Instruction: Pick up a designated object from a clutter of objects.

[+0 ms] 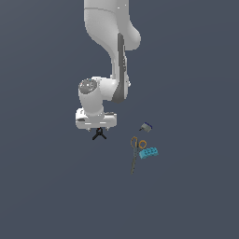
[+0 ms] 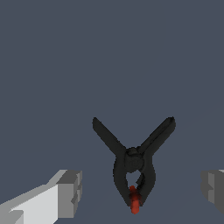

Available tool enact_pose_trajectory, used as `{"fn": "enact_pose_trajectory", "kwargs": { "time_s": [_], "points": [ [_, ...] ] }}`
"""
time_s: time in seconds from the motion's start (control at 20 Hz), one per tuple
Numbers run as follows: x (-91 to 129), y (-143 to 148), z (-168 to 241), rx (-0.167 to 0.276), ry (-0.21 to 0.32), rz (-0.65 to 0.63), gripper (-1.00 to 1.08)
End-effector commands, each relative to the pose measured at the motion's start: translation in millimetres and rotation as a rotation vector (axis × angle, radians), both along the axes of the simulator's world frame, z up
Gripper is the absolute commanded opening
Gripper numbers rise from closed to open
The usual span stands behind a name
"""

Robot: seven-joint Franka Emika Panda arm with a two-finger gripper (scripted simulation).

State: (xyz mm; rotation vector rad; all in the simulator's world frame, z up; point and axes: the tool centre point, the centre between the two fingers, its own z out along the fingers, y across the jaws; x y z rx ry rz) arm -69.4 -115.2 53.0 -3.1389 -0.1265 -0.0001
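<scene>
Black plastic forms the clamp [image 1: 99, 134], which is seen in the exterior view directly beneath the white gripper [image 1: 96, 127], its 2 legs splayed downward against the flat grey-blue ground [image 1: 46, 196]; whether the clamp rests on that ground or is raised from it cannot be told. In the wrist view the clamp [image 2: 133, 164] lies between the 2 grey fingertips [image 2: 70, 192], which are spread wide and stand well apart from it on either side, so nothing is pinched; its 2 handles fan out in a V, and a red tip [image 2: 134, 202] is seen at the closed end of its jaws. The other items are grouped toward the exterior view's right, apart from the clamp: a small grey-blue piece [image 1: 146, 126] is seen highest in the picture; below it the orange-handled scissors [image 1: 136, 153] are laid with the grey blades pointing down the picture; a light-blue studded brick [image 1: 149, 152] lies just beside the orange handles.
</scene>
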Motion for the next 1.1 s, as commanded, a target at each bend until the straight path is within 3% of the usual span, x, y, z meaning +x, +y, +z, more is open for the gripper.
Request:
{"fn": "enact_pose_trajectory", "kwargs": {
  "time_s": [0.0, 0.55, 0.6, 1.05],
  "points": [
    [-1, 0, -10, 0.000, 0.001, 0.000, 1.00],
    [-1, 0, -40, 0.000, 0.000, 0.001, 1.00],
    [-1, 0, -40, 0.000, 0.000, 0.001, -1.00],
    [-1, 0, -40, 0.000, 0.000, 0.001, -1.00]
  ]
}}
